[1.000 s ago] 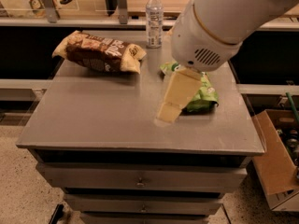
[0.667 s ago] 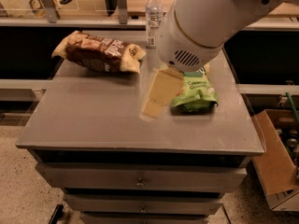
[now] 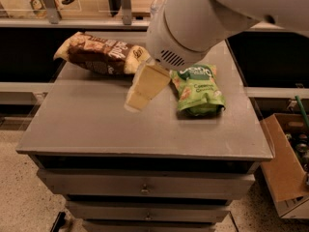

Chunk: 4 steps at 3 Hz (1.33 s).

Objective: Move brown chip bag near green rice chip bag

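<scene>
Worktop: grey steel drawer cabinet [image 3: 96, 124], with a cardboard box [image 3: 285, 168] on the floor beside it.
Brown chip bag [image 3: 99, 54]: lies at the back left, well apart from the green rice chip bag [image 3: 199, 88] at right.
Gripper [image 3: 140, 95]: hangs between the two bags, carrying nothing; open or closed, I cannot tell.
Handling: the brown bag is probably light, puffy and crinkly, so it would dent and slip easily.
Hold: best pinched across the dark middle, gently.
</scene>
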Available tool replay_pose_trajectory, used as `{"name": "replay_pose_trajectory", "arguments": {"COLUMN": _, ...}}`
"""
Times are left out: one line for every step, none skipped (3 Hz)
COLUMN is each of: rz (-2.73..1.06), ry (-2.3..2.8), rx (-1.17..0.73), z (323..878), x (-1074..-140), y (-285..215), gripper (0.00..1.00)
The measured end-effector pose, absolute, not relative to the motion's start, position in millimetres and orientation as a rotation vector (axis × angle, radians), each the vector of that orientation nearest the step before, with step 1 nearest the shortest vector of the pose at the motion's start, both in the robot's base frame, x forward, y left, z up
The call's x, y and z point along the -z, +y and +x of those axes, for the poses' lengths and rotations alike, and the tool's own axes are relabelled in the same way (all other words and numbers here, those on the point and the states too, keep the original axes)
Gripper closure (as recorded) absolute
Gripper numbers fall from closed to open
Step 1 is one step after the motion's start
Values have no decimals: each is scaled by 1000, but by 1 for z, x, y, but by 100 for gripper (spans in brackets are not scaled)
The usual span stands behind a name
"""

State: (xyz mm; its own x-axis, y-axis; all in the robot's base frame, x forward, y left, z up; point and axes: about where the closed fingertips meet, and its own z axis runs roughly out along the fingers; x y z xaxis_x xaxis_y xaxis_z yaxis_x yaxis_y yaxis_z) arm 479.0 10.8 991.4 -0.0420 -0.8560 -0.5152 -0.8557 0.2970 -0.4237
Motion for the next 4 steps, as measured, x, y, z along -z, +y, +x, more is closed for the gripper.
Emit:
{"name": "replay_pose_trajectory", "arguments": {"rz": -1530, "ry": 1863, "rx": 1, "z": 479, "x": -991, "y": 11, "gripper": 0}}
{"name": "replay_pose_trajectory", "arguments": {"rz": -1516, "ry": 1839, "rx": 5, "z": 476, "x": -993, "y": 15, "gripper": 0}}
{"name": "replay_pose_trajectory", "arguments": {"rz": -1489, "ry": 1813, "rx": -20, "z": 475, "x": -977, "y": 34, "gripper": 0}}
{"name": "replay_pose_trajectory", "arguments": {"rz": -1475, "ry": 1800, "rx": -41, "z": 484, "x": -954, "y": 64, "gripper": 0}}
